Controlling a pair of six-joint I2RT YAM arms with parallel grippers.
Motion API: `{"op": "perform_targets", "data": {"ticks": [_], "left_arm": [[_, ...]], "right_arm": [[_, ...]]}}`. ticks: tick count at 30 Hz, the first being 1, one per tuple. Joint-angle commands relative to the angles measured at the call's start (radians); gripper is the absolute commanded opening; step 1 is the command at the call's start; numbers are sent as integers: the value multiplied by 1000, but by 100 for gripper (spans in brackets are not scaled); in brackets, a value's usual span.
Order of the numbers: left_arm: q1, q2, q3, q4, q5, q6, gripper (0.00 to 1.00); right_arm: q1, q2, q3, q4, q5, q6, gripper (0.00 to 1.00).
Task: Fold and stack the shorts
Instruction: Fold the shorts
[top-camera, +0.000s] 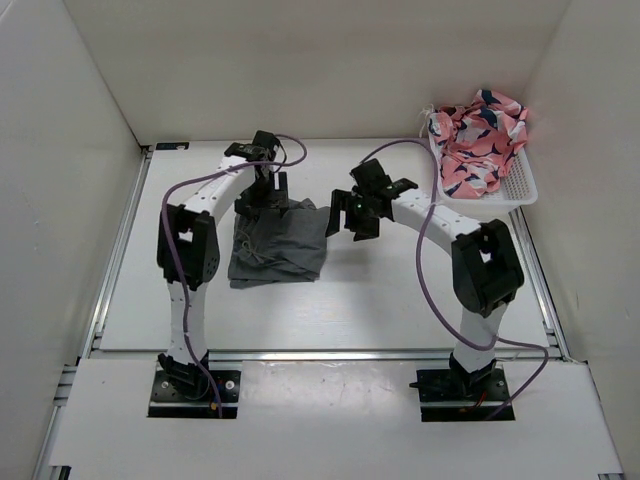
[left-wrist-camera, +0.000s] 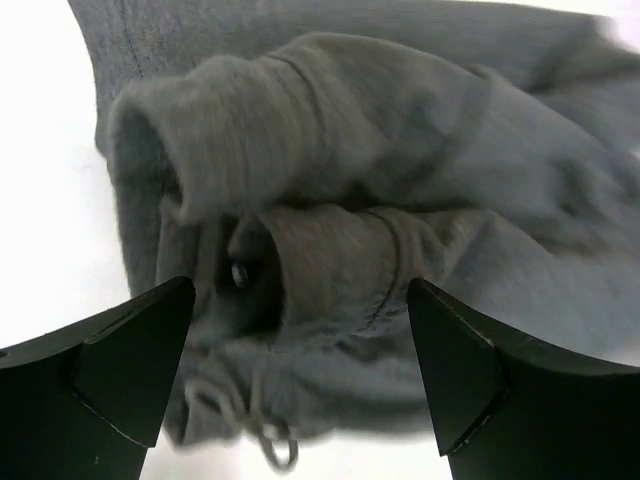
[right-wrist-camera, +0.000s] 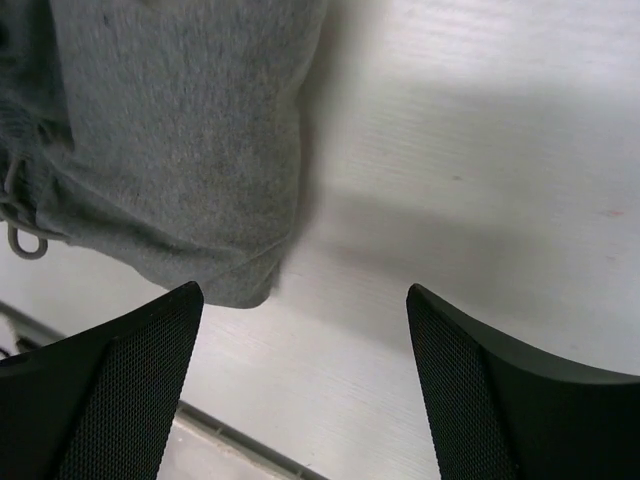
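The grey shorts (top-camera: 278, 246) lie in a rumpled, roughly folded heap on the table centre-left. In the left wrist view the shorts (left-wrist-camera: 380, 200) fill the frame, with rolled waistband folds and the thin drawstring (left-wrist-camera: 270, 445) at the bottom. My left gripper (top-camera: 265, 192) hovers over the heap's far edge, open, its fingers (left-wrist-camera: 130, 360) astride the cloth and holding nothing. My right gripper (top-camera: 350, 212) is open and empty just right of the shorts. In the right wrist view the shorts (right-wrist-camera: 180, 150) lie upper left, with bare table between the fingers (right-wrist-camera: 130, 390).
A white basket (top-camera: 520, 188) at the back right holds pink patterned cloth (top-camera: 480, 140). White walls close in the table on three sides. A metal rail (top-camera: 320, 352) runs along the near edge.
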Motion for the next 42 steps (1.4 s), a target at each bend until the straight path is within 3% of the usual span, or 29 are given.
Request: {"op": "perform_targets", "data": {"ticks": [1, 4, 5, 6, 8, 17, 18, 19, 22, 25, 27, 29, 30, 31, 32, 33, 35, 36, 37, 38, 42], "left_arm": [[36, 62, 66, -35, -68, -4, 99], [45, 63, 78, -45, -33, -14, 73], [45, 54, 78, -45, -33, -23, 60], [54, 53, 78, -45, -33, -23, 31], [79, 43, 88, -71, -3, -41, 10], [224, -77, 26, -92, 128, -52, 13], [258, -77, -15, -77, 128, -61, 35], [275, -77, -29, -77, 140, -61, 51], [311, -45, -52, -45, 140, -81, 84], [334, -38, -35, -54, 127, -96, 85], [334, -110, -35, -54, 79, -107, 85], [334, -163, -35, -54, 61, -119, 85], [334, -207, -46, -54, 50, -119, 83], [323, -224, -61, -45, 50, -119, 81], [323, -238, -72, -45, 50, -119, 77], [309, -249, -87, -28, 50, -119, 63], [294, -249, -135, 7, 59, -119, 43], [282, -235, -145, 8, 71, -119, 35], [281, -195, -158, 21, 71, -130, 19], [281, -172, -158, 30, 71, -130, 14], [281, -21, -130, 52, 19, -142, 11]], "right_arm": [[9, 46, 57, 50, -125, 2, 87], [9, 100, 72, 65, -180, 2, 90], [9, 114, 72, 91, -197, 2, 91], [9, 129, 83, 101, -211, 2, 91], [9, 167, 97, 125, -221, 11, 93], [38, 238, 209, 83, -176, -18, 86], [48, 238, 209, 66, -163, -18, 86], [57, 238, 221, 57, -134, -27, 86], [81, 238, 255, 5, -49, -49, 88], [117, 226, 292, -51, 19, -75, 85], [132, 206, 307, -60, 30, -75, 78], [156, 206, 318, -71, 42, -75, 64], [176, 206, 347, -80, 42, -75, 54], [187, 218, 362, -94, 42, -75, 32], [201, 249, 377, -94, 42, -75, 21], [201, 269, 406, -94, 42, -75, 12], [210, 327, 431, -94, 18, -60, 0], [210, 347, 459, -94, 18, -59, 0], [210, 391, 474, -94, 18, -49, 0], [210, 411, 485, -94, 18, -49, 0], [210, 484, 519, -105, 48, -29, 0]]}}
